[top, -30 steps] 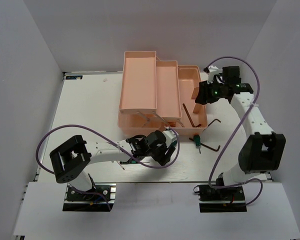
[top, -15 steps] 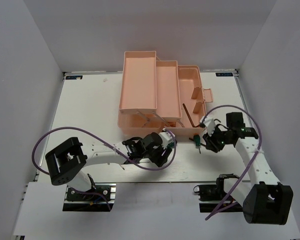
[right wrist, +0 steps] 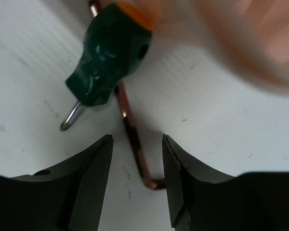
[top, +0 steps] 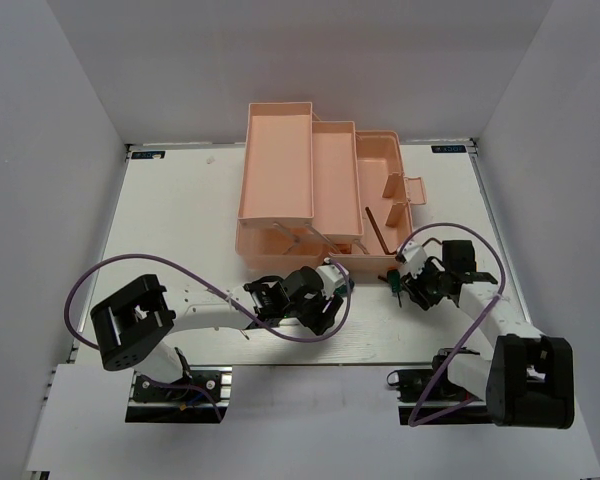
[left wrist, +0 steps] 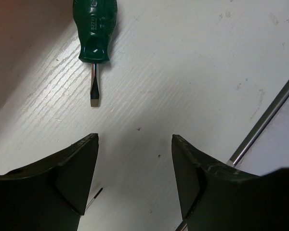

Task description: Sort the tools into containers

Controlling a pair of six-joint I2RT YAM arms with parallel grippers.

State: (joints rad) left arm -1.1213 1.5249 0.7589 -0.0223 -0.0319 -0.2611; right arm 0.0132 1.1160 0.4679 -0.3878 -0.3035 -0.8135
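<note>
The salmon-pink toolbox (top: 280,165) stands open at the back middle with its trays fanned out. A dark brown hex key (top: 377,230) lies in its lower right compartment. My left gripper (top: 325,305) is open and empty just above the table (left wrist: 135,137); a stubby green-handled screwdriver (left wrist: 96,29) lies a short way ahead of its fingers. My right gripper (top: 412,287) is open and low over the table (right wrist: 137,137), its fingers on either side of a brown L-shaped hex key (right wrist: 135,144). A second green-handled screwdriver (right wrist: 111,57) lies just beyond it (top: 391,281).
A thin metal rod (left wrist: 265,120) runs beside my left gripper's right finger. A thin dark tip (left wrist: 94,197) shows by its left finger. The toolbox's front wall (top: 300,245) is close behind both grippers. The table's near edge (top: 310,362) lies just below them.
My right arm has swung from above the toolbox's right side down to the table, ending over the hex key by the green screwdriver. My left gripper has barely moved.
</note>
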